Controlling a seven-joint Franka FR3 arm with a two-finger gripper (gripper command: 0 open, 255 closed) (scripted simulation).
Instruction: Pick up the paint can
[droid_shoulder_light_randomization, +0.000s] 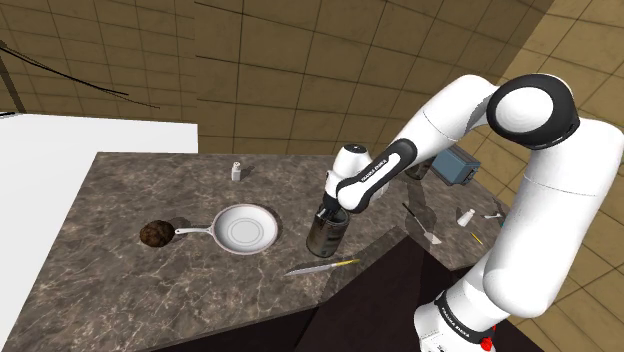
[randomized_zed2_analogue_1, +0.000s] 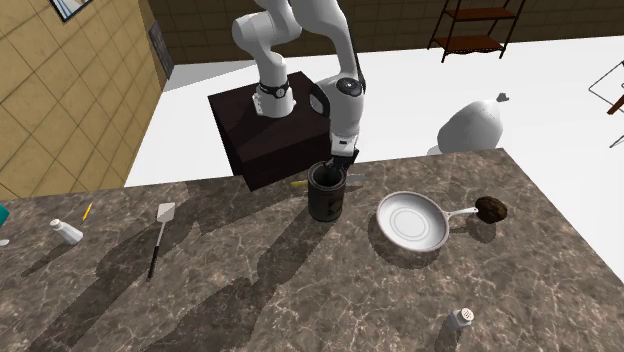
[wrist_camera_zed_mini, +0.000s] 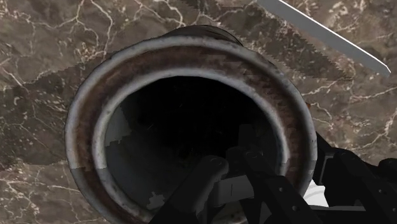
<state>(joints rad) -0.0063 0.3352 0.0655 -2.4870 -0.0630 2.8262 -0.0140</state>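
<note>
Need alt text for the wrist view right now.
Looking straight down into an open, rusty paint can on a dark veined counter, with the black fingers apart, straddling its rim. A knife blade lies beside the can.

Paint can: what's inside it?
Inside the paint can it looks dark and rusty, with part of the black gripper reaching in. The bottom is too dark to see.

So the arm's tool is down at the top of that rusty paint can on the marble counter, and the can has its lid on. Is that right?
Not quite. The paint can has no lid on: the wrist view looks straight down past its rusty rim into the dark, open inside. The rest holds: the tool is down at the top of the can, which stands on the marble counter.
</note>
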